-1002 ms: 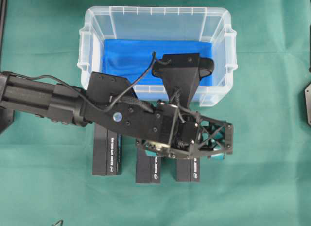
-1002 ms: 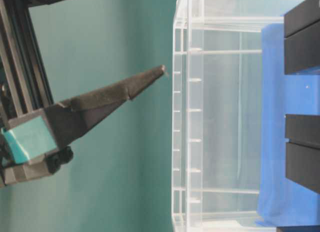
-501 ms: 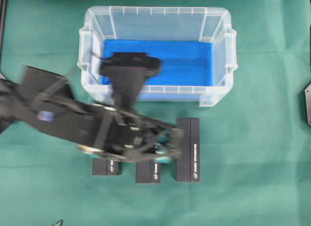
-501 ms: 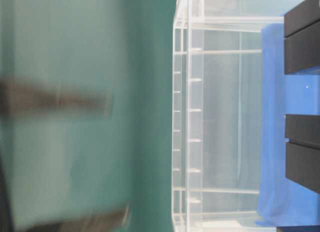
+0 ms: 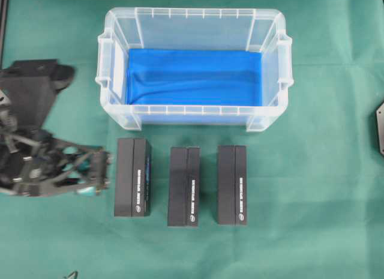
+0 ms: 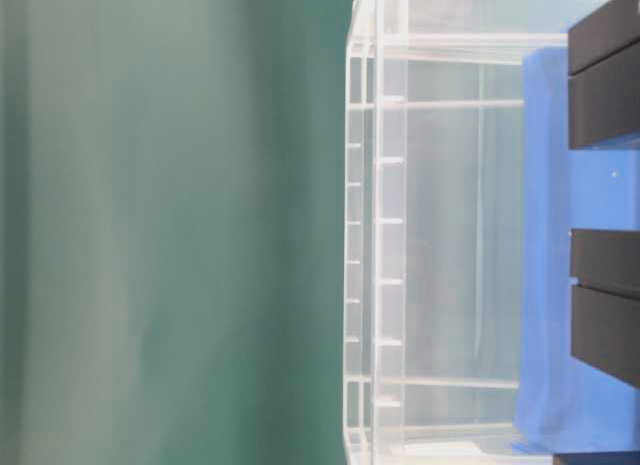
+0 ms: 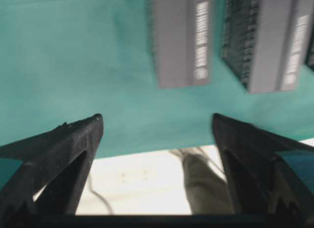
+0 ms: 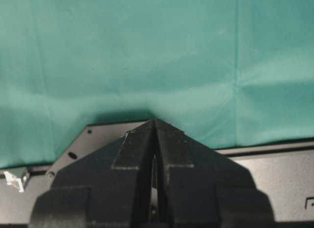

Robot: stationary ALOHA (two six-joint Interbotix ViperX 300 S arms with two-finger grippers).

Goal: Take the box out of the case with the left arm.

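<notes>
Seen from overhead: case [image 5: 194, 28] emptied down to its blue lining [image 5: 195, 76], with three black boxes set side by side on the green surface [image 5: 312, 219] just in front of its near wall — left box [image 5: 132, 177], middle box [image 5: 183, 186], right box [image 5: 231, 184] — small gaps between them, none touching the case. Found beside the left box, at the left margin of the overhead view: left pincer [image 5: 103, 171], spread wide with nothing between its tips, confirmed in the left wrist view by bare green cloth between the two dark fingers [image 7: 73, 139]. Right pincer [image 8: 155, 127] pressed shut, tips together, parked over a dark plate at the cloth's edge. Judged complete or nearly so, no box being left in the case. Best handled now by drawing the left arm clear toward the open cloth at the left, keeping away from the left box's near side so as not to nudge the row. Ample room left and front; tightest margins at the case's handle rim [image 5: 103, 58] and the nearest box.
</notes>
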